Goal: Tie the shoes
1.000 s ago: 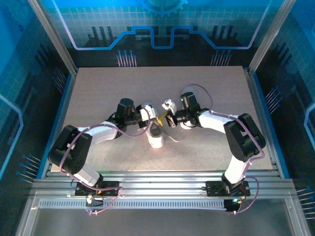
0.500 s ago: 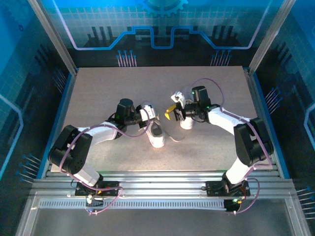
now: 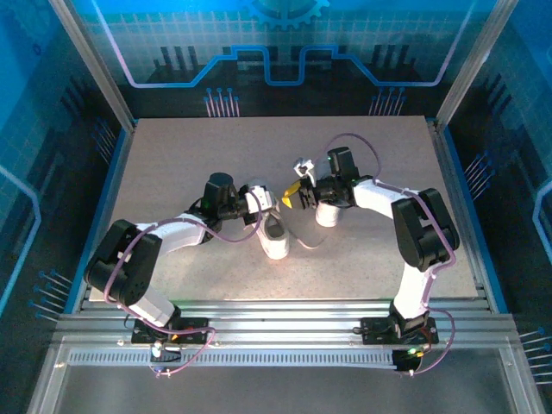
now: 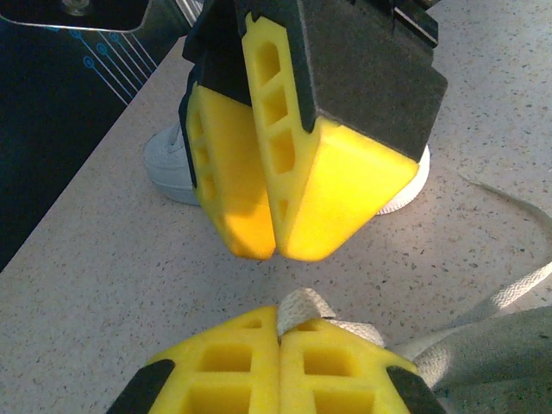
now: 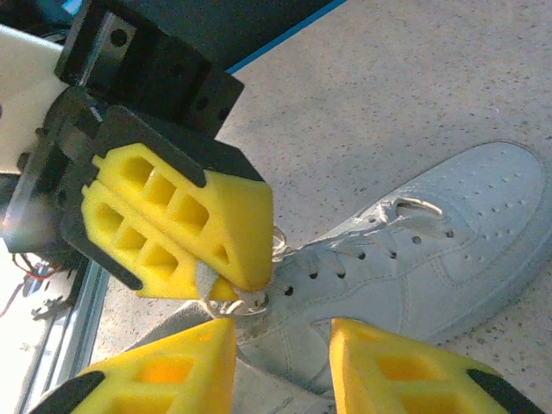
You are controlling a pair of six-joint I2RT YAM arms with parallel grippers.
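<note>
Both shoes on table (image 3: 172, 172): one shoe (image 3: 274, 243) centre-front, other shoe (image 3: 326, 216) just right, behind. Left gripper (image 3: 261, 200) above centre shoe, lace (image 4: 297, 306) between its fingers; right gripper (image 3: 291, 197) opposite, close.

The top external camera hangs high above and behind the arm bases (image 3: 172, 328), looking down and forward over the whole desk (image 3: 172, 164). The left wrist camera sits very close behind the left fingers (image 4: 224, 371), low over the desk, facing the right fingers (image 4: 319, 190). The right wrist camera, equally close, looks back the opposite way. All three share the desk's middle, where the fingers meet
</note>
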